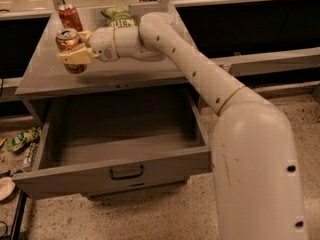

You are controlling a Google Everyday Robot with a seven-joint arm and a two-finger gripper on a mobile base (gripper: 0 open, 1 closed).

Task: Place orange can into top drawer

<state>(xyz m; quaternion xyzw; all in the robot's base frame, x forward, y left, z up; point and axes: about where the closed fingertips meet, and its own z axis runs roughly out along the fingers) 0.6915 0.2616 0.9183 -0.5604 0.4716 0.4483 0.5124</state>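
Note:
The orange can (70, 46), dull brownish-orange and speckled with a silver top, is held upright in my gripper (74, 51) a little above the left part of the grey cabinet top (45, 76). The gripper's tan fingers (75, 57) are shut around the can's middle. The top drawer (120, 136) is pulled wide open below the cabinet top, grey, with a small dark bar handle (126, 172) on its front. Its inside shows nothing in it. My white arm (200, 79) reaches in from the lower right across the cabinet.
A brighter red-orange can (70, 17) stands at the back left of the cabinet top. A green snack bag (119, 17) lies behind my wrist. Litter and a green wrapper (20, 139) lie on the floor left of the drawer.

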